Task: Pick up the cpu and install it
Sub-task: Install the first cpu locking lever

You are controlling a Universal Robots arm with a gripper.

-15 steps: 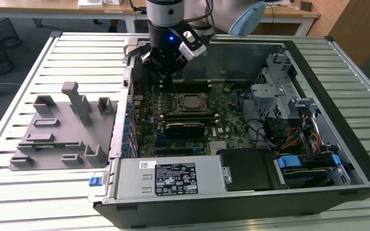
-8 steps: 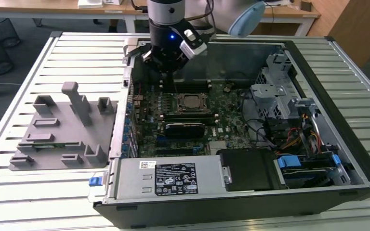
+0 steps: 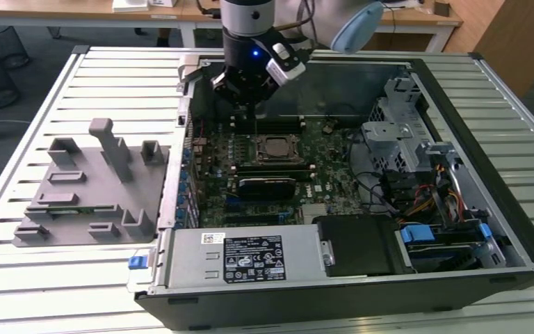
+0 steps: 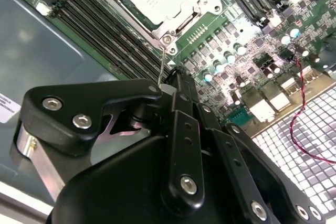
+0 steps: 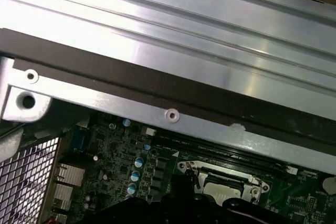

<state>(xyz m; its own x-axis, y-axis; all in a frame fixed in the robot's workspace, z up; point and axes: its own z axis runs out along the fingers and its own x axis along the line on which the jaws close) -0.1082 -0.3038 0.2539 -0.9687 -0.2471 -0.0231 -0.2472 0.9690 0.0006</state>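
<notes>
On the exterior view's left, a grey plastic tray with upright blocks lies on the white slatted table, beside the open black computer case. The small square cpu with its silver-grey metal top already sits in the socket at the green motherboard's middle. The black gripper hangs vertical above the board's far edge; the claw is shut, with nothing in it. A careless descent could knock the socket frame or memory slots.
</notes>
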